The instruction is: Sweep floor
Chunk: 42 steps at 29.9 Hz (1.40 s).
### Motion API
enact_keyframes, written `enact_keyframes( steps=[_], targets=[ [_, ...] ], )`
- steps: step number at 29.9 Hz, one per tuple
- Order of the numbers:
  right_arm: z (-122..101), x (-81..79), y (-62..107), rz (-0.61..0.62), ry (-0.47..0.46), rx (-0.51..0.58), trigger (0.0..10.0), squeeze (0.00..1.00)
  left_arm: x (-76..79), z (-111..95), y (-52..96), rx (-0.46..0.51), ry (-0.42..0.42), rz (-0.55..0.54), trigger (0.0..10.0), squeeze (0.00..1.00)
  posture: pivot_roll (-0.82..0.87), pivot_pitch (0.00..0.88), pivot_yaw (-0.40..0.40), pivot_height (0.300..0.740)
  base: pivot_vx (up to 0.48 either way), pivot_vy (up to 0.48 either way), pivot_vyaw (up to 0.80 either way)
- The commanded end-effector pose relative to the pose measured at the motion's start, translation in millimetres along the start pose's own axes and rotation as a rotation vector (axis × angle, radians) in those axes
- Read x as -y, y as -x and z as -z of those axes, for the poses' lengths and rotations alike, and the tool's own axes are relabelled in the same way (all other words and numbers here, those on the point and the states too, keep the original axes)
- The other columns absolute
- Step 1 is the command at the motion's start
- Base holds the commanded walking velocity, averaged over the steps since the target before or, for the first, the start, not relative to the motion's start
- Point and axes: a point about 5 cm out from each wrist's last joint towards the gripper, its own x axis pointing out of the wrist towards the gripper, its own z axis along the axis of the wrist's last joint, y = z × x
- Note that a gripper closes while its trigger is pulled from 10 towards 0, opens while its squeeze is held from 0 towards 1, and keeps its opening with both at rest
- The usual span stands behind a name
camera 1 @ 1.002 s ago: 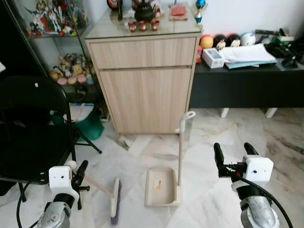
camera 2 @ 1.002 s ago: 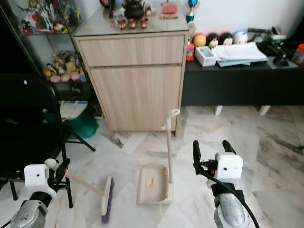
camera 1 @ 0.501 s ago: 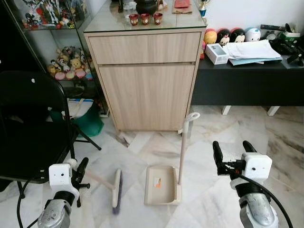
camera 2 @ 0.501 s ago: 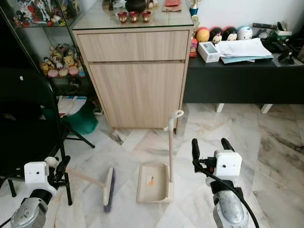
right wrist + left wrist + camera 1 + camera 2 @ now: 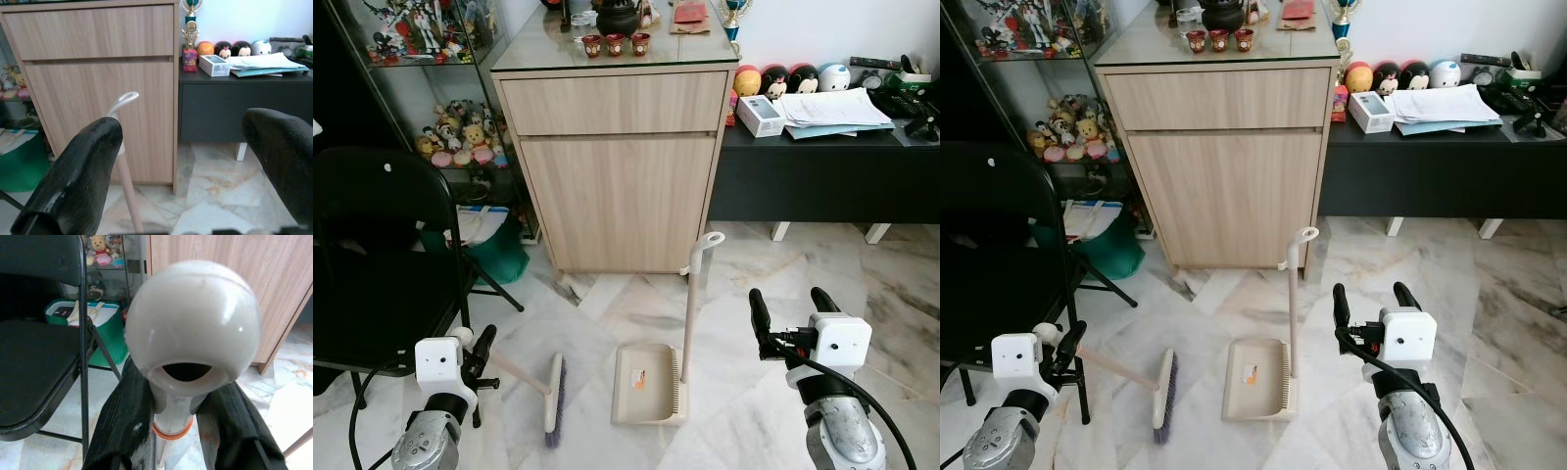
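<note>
A beige broom point(image 5: 551, 396) lies with its purple-bristled head on the marble floor, its handle slanting up to my left gripper point(image 5: 478, 354). In the left wrist view the black fingers point(image 5: 123, 421) are shut on the broom's round white handle end point(image 5: 193, 328). A beige dustpan point(image 5: 647, 384) sits flat on the floor just right of the brush, its long handle point(image 5: 692, 299) standing upright. My right gripper point(image 5: 790, 309) hovers open to the right of that handle, with nothing between its fingers point(image 5: 78, 176).
A wooden cabinet point(image 5: 617, 157) stands straight ahead with small cups on its glass top. A black folding chair point(image 5: 382, 264) is close on my left, a green bin point(image 5: 494, 250) behind it. A low black bench point(image 5: 822, 166) with papers runs right.
The camera has barely moved, so cabinet and floor sit about where they were. The brush head has slid slightly; both grippers have shifted a little.
</note>
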Motion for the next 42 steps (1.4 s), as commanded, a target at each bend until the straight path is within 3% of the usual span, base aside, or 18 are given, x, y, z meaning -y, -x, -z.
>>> enact_keyframes(
  steps=[1,20,38,39,41,42],
  targets=[
    [-3.4,0.0,0.2,-0.001,-0.007,0.007,10.0,0.00,-2.1,-5.8,-3.1,0.023,-0.015,0.002,10.0,0.00,-0.09,0.056,0.056,0.740,0.300,0.000,0.00],
    [-3.3,-2.0,-2.4,-0.007,-0.013,0.010,10.0,0.00,-5.4,-8.8,-3.7,0.042,-0.017,-0.015,10.0,0.00,-0.09,0.063,0.056,0.740,0.324,0.000,0.00],
    [-1.7,-6.8,0.4,-0.015,-0.032,0.004,10.0,0.00,-9.8,-10.7,-3.5,0.052,-0.016,-0.036,10.0,0.00,-0.09,0.067,0.061,0.740,0.000,0.000,0.00],
    [-1.3,-7.3,0.7,-0.016,-0.032,0.003,10.0,0.22,-9.9,-10.6,-3.5,0.051,-0.016,-0.036,10.0,0.00,-0.09,0.066,0.061,0.740,0.000,0.000,0.00],
    [-0.4,-6.9,0.8,-0.008,-0.038,0.002,10.0,1.00,-9.5,-10.2,-4.1,0.047,-0.014,-0.034,10.0,0.00,-0.09,0.066,0.061,0.740,0.000,0.000,0.00],
    [-0.4,-6.9,0.8,-0.008,-0.038,0.002,10.0,1.00,-9.5,-10.2,-4.1,0.047,-0.014,-0.034,10.0,0.00,-0.09,0.066,0.061,0.740,0.000,0.000,0.00]
  ],
)
